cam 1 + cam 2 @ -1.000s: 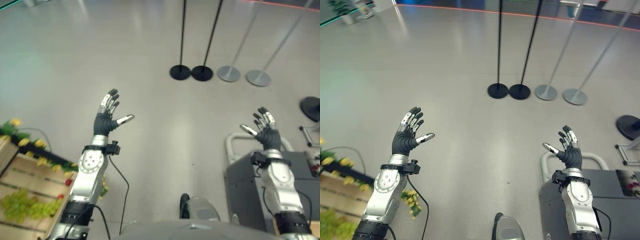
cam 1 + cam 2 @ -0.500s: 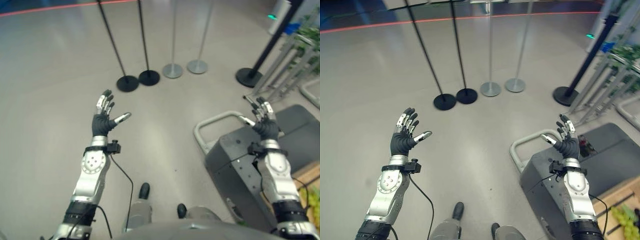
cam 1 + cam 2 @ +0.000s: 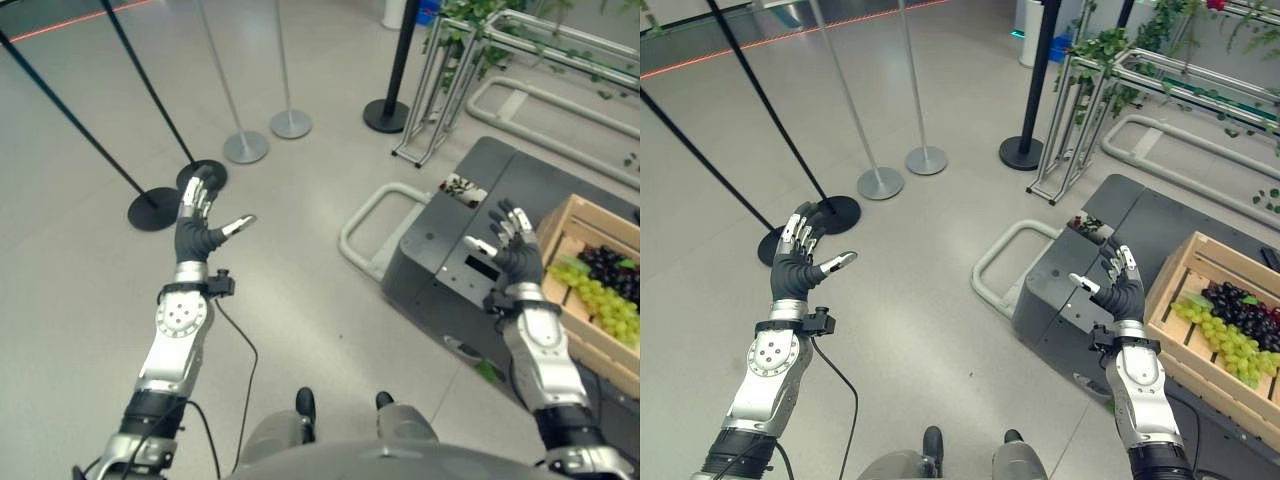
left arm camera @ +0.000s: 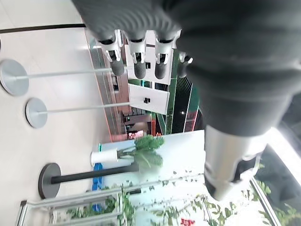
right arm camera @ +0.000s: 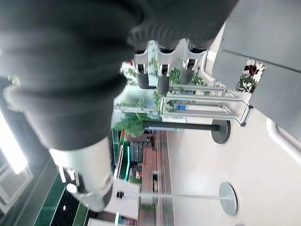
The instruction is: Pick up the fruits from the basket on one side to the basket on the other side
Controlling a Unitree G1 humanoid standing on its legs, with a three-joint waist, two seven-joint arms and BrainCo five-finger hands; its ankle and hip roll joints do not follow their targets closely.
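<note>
Readable text: none — no label, number or sign can be made out
Print on objects: too small to read

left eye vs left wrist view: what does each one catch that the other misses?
Left eye: the wooden crate holding green grapes and dark grapes, the grey cart and the open, empty right hand. Left wrist: a potted plant and the building interior behind it. Both: the left hand, open and empty, the silver-based stanchions and a black-based post.
</note>
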